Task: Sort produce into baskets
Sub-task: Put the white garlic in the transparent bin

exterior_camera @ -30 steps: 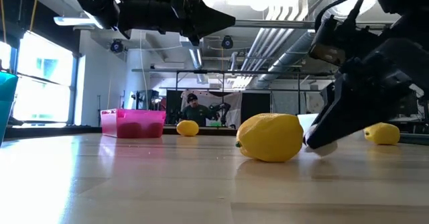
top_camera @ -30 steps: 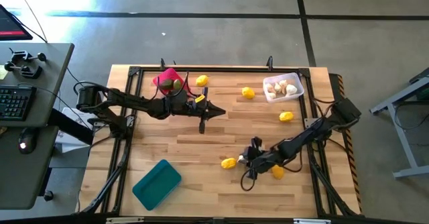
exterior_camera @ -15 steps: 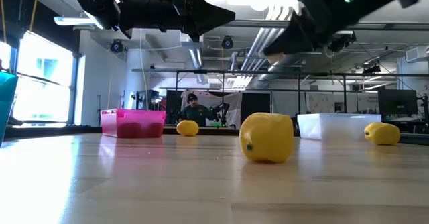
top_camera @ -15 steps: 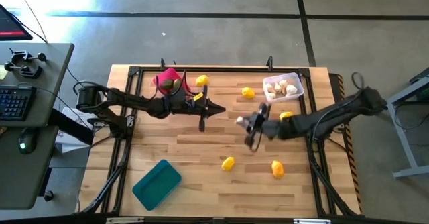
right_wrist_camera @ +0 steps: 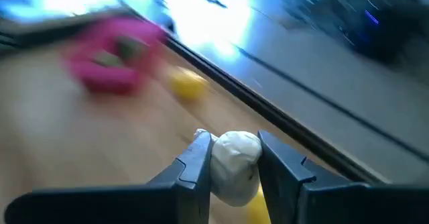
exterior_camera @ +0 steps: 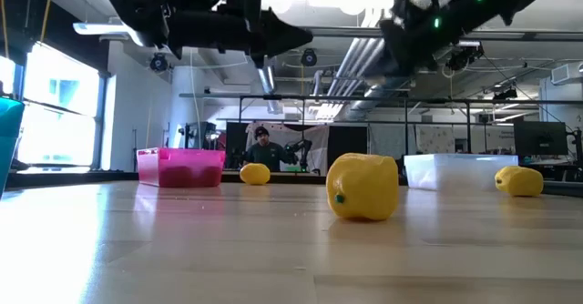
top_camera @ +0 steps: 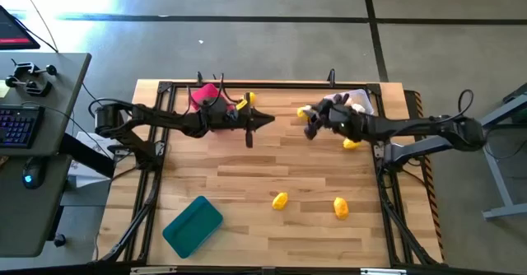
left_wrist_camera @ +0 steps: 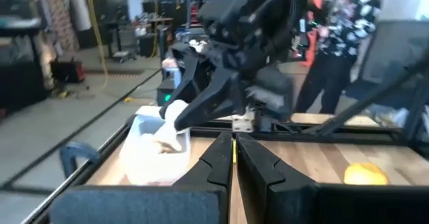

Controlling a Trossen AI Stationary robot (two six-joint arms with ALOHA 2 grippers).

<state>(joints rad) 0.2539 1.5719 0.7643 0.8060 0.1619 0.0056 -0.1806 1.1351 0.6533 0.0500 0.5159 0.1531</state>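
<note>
My right gripper [top_camera: 310, 120] hangs over the far middle of the table, just left of the whitish basket [top_camera: 359, 100], shut on a white garlic-like bulb [right_wrist_camera: 234, 160]. The bulb also shows in the left wrist view [left_wrist_camera: 175, 114]. My left gripper [top_camera: 265, 122] is shut and empty, above the table to the right of the pink basket [top_camera: 204, 97], which holds a green piece [right_wrist_camera: 124, 47]. Yellow lemons lie on the table near the pink basket [top_camera: 247, 99], by my right gripper [top_camera: 301, 110], under my right arm [top_camera: 352, 143] and toward the near edge [top_camera: 280, 200] [top_camera: 340, 207]. My right gripper pinches the bulb between its two fingers, one on each opposite side [right_wrist_camera: 218, 163]. The fingers come from the table's right and slant downward. The bulb is lifted clear of the table.
The teal basket [top_camera: 192, 224] sits at the near left corner. A black frame [top_camera: 272, 84] runs round the table's edges. A desk with a keyboard [top_camera: 20, 125] stands left of the table. A person [exterior_camera: 261, 146] stands far behind it. Bare wood lies between the near lemons and the arms.
My right gripper has risen from the table beside the near lemon with the white bulb. It has carried the bulb toward the far edge, up to the whitish basket. The near lemon has rolled a little. My left gripper has shifted slightly toward the far edge.
</note>
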